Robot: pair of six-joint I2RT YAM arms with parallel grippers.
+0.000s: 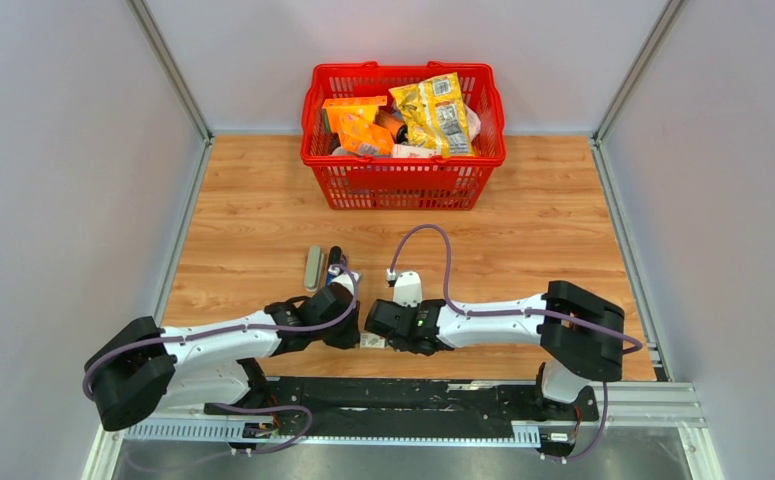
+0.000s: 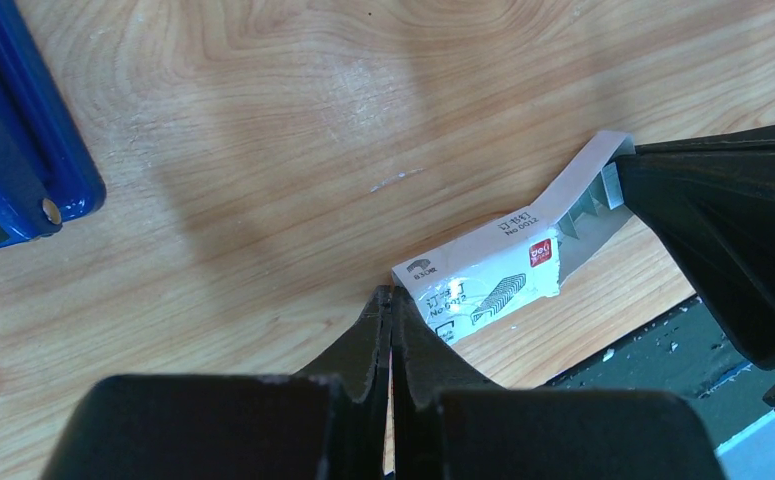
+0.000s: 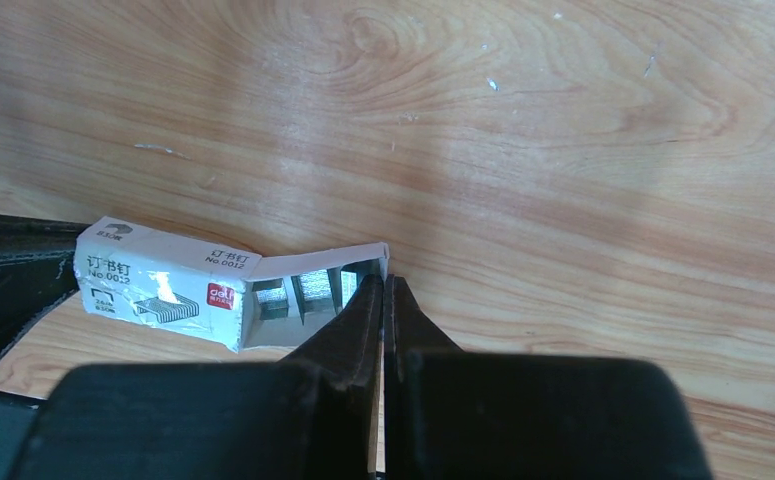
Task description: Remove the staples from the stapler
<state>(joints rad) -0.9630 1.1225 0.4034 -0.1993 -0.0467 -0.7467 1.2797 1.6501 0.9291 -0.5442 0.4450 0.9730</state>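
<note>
The blue stapler (image 1: 313,268) lies on the wooden table just left of my left wrist; its blue body shows at the top left of the left wrist view (image 2: 18,150). A small white staple box (image 2: 483,275) lies between my grippers near the table's front edge. Its end flap (image 3: 313,262) is open, and grey staple strips (image 3: 313,290) show inside. My left gripper (image 2: 391,296) is shut, its tips against the box's closed corner. My right gripper (image 3: 384,282) is shut, its tips at the flap's edge. I see no loose staples on the table.
A red basket (image 1: 403,185) with snack packets stands at the back middle. The black base rail (image 1: 403,390) runs along the table's front edge, just in front of the box. Grey walls close in the left and right sides.
</note>
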